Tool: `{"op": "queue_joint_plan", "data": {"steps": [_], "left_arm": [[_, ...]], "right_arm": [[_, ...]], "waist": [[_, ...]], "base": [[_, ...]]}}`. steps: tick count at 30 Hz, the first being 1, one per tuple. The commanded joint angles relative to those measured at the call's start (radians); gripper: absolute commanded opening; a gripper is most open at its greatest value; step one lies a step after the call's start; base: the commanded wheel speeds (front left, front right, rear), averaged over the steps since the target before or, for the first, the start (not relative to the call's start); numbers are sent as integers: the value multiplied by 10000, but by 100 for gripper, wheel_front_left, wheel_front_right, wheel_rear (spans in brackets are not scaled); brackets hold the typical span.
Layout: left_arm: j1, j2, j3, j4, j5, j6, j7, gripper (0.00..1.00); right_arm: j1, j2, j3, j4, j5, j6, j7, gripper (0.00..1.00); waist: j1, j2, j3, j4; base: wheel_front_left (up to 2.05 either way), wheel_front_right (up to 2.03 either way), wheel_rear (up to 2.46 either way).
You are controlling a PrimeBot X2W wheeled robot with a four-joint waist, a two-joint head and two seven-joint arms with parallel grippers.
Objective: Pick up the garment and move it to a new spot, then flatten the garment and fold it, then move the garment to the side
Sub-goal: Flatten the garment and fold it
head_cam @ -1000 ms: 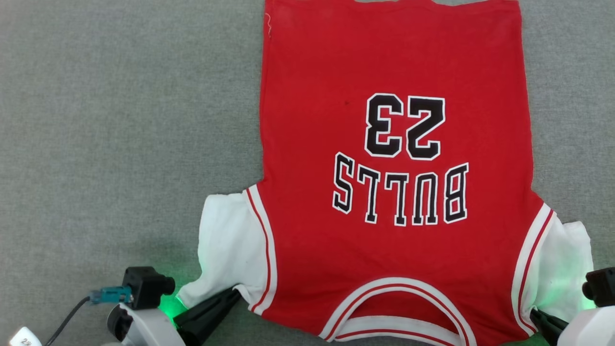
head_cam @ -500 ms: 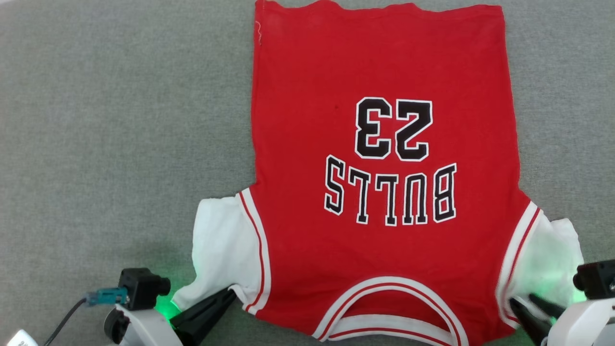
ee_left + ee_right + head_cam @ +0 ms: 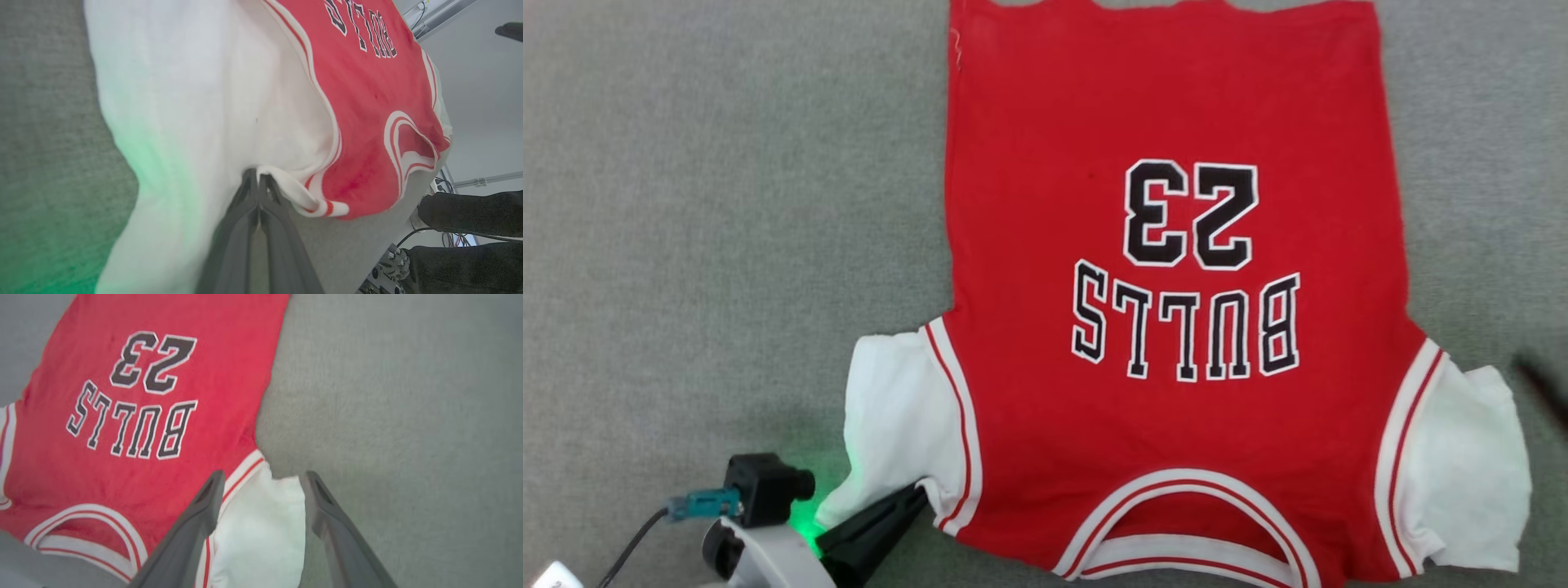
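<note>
At the near edge of the grey felt worktop (image 3: 686, 204), the left gripper (image 3: 915, 496) lies low, its two dark fingers pressed together with no gap. We see them clenched on the garment (image 3: 1176, 425): the tips pinch the near corner of the white left sleeve (image 3: 890, 425), and the cloth puckers toward them. A green glow tints the sleeve and the felt beside the gripper. A small black wrist camera (image 3: 764, 486) with a teal plug sits just left of the fingers.

The garment lies flat on the worktop, printed side up, neck toward us. The collar (image 3: 1188, 523) — a red-and-white striped arc — sits closest to the near edge, midway between the sleeves. The white right sleeve (image 3: 1462, 474) lies spread toward the right edge, lightly creased.

The right gripper (image 3: 263, 475) hangs above that sleeve with its fingers spread wide — released, nothing between them. In the right wrist view, one finger stands over the striped trim and the other over the felt just beside the sleeve's outer edge. In the head view, a blurred dark streak shows near the right edge; we cannot tell what it is.

Farther out, the black, white-outlined word "BULLS" (image 3: 1186, 327) reads upside down to us, followed by the "23" (image 3: 1191, 214). The plain red body (image 3: 1160, 82) runs on toward the far edge, where the top of the head view cuts part of it off.
</note>
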Motion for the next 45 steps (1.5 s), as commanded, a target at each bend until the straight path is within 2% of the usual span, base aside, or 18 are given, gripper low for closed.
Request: {"op": "queue_joint_plan", "data": {"steps": [1, 6, 10, 14, 18, 21, 25, 28, 38, 39, 40, 41, 42, 45], "left_arm": [[-133, -288, -83, 31, 85, 27, 107, 0], [-581, -434, -92, -177, 244, 26, 130, 0], [-962, -488, -141, -283, 347, 29, 136, 0], [-1344, -431, -154, -376, 406, 51, 109, 0], [-1713, -427, -101, -413, 477, 77, 83, 0], [-1880, -461, -172, -433, 497, 101, 83, 0], [-1991, -464, -290, -322, 487, 147, 79, 0], [-2032, -459, -320, -236, 481, 169, 87, 0], [-2350, -467, -294, -286, 463, 221, 78, 0], [-2376, -485, -280, -305, 474, 222, 77, 0], [-2397, -507, -249, -334, 490, 222, 76, 0], [-2403, -516, -211, -354, 503, 222, 76, 0], [-2411, -523, -155, -364, 533, 222, 76, 0], [-2414, -573, -10, -389, 582, 220, 73, 0]], "right_arm": [[-660, -101, -159, 66, 40, -7, 138, 100], [-3661, -263, 143, 1461, -395, -7, 460, 100], [-6177, -221, 991, 3372, -1191, -7, 517, 100], [-8504, -54, 1414, 5414, -2032, -7, 673, 100], [-10528, -171, 1375, 7383, -3298, -7, 509, 100], [-11644, -147, 961, 8619, -4155, -7, 570, 100], [-12424, 23, 356, 9954, -4809, -7, 1076, 100], [-12712, -16, 140, 10438, -5088, -7, 1263, 100], [-12495, 264, 354, 11580, -5066, -1, 1929, 100], [-12463, 292, 457, 11599, -4996, 1, 2027, 80], [-12438, 278, 542, 11559, -4933, 1, 2034, 42], [-12421, 256, 586, 11489, -4885, 2, 1960, 26], [-12407, 237, 579, 11446, -4831, 2, 1875, 0], [-12326, 196, 534, 11412, -4762, 1, 1789, 0]], "waist": [[0, -1, 254, 198], [0, -1, 788, 583], [0, -1, 1331, 876], [0, -1, 1956, 1161], [0, -1, 2564, 1510], [0, -1, 2922, 1781], [0, -1, 3257, 2040], [0, -1, 3454, 2104], [0, -1, 3734, 2055], [0, -1, 3730, 2046], [0, -1, 3725, 2043], [0, -1, 3722, 2038], [0, -1, 3717, 2030], [0, -1, 3647, 2015]], "base": [[0, 0, 0], [0, 0, 0], [0, 0, 0], [0, 0, 0], [0, 0, 0], [0, 0, 0], [0, 0, 0], [0, 0, 0], [0, 0, 0], [0, 0, 0], [0, 0, 0], [0, 0, 0], [0, 0, 0], [0, 0, 0]]}}
